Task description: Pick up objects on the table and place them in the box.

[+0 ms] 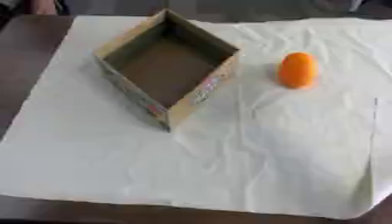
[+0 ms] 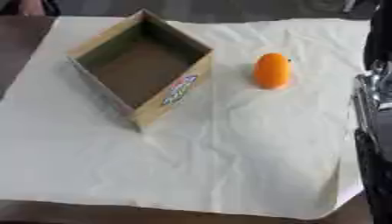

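Orange oval object (image 1: 298,70) sits on the white paper sheet (image 1: 253,153) covering the dark table (image 1: 30,52), right of centre, toward the far side. It's standing roughly upright, narrower end up, alone – nothing touching it.

Cardboard box (image 1: 197,94) is to its left, near but apart, with a strip of bare paper between them. Box is turned diamond-wise, one corner pointing at the near edge, another at the far edge. Open top, brown floor visible, nothing in it. A coloured label shows on the outer wall facing the orange object, more printing on the near-left wall.

Robot's right arm (image 2: 375,144) shows only in the right eye view – black and silver structure running down the right edge, from the top corner down to the bottom corner. It sits over the right margin of the paper, well to the right of the orange object and clear of it. I can't make out a hand on it: the visible part reads as arm and joint hardware, so no call on whether the fingers are spread or curled. The left hand appears in neither view.

Paper is creased all over, heaviest around and below the orange object. Its near-right corner hangs at the table edge; dark table shows along the left side and the near edge.
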{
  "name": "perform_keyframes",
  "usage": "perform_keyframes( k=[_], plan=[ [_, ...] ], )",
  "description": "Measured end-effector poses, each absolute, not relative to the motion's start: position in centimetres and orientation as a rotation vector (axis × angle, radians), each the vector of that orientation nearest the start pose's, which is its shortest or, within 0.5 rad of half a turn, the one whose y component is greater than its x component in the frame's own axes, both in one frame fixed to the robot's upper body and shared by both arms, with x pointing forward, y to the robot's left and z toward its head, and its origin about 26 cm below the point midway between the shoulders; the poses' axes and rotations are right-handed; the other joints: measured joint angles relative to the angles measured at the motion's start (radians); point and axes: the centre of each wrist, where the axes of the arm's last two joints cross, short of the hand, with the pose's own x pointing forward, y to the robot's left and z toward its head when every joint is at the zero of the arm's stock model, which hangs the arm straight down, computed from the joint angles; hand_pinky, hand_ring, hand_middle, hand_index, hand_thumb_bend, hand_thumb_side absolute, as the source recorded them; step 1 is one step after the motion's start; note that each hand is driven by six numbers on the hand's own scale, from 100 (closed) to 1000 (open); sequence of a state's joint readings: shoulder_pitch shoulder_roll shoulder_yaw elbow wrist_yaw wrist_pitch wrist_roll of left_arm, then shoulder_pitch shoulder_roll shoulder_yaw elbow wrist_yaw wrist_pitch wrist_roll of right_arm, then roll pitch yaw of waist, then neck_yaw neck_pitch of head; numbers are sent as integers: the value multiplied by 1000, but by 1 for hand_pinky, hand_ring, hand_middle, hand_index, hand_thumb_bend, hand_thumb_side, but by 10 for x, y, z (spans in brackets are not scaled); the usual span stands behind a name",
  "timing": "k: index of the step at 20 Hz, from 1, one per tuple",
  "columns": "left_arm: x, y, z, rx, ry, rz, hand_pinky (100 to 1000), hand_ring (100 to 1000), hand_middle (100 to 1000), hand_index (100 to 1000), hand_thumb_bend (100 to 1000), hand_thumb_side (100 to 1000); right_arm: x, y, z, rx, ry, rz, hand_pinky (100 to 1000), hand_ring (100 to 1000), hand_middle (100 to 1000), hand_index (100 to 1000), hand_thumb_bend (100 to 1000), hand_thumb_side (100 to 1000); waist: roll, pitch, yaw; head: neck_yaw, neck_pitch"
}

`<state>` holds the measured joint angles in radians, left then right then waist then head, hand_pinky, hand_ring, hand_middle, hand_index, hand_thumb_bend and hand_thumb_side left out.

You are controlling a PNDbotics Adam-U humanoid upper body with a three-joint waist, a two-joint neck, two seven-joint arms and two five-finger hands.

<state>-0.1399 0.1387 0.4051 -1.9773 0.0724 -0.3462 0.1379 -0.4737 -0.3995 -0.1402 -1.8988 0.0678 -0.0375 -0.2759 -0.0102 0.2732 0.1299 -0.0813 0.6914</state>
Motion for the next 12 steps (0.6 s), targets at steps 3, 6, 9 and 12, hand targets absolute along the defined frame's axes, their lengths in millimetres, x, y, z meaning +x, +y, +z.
perform_keyframes(
  k=[3, 6, 9, 12],
  plan=[
    [267, 350, 149, 481, -2467, 289, 379, 454, 673, 743, 111, 754, 325, -295, 252, -532, -2456, 31, 887, 961, 540, 794, 100, 1000, 0, 0, 0, 0, 0],
    [267, 350, 149, 481, -2467, 289, 379, 453, 673, 743, 111, 754, 325, -295, 252, -531, -2457, 31, 883, 966, 558, 807, 100, 1000, 0, 0, 0, 0, 0],
    [267, 350, 149, 481, -2467, 289, 379, 453, 673, 742, 110, 752, 326, -292, 257, -524, -2472, 38, 885, 983, 589, 830, 100, 1000, 1, 0, 1, -1, 0],
    [266, 350, 149, 481, -2466, 289, 382, 453, 673, 742, 109, 753, 329, -287, 265, -528, -2486, 75, 900, 1000, 651, 884, 100, 1000, 2, 0, 2, -2, 0]
  ],
)
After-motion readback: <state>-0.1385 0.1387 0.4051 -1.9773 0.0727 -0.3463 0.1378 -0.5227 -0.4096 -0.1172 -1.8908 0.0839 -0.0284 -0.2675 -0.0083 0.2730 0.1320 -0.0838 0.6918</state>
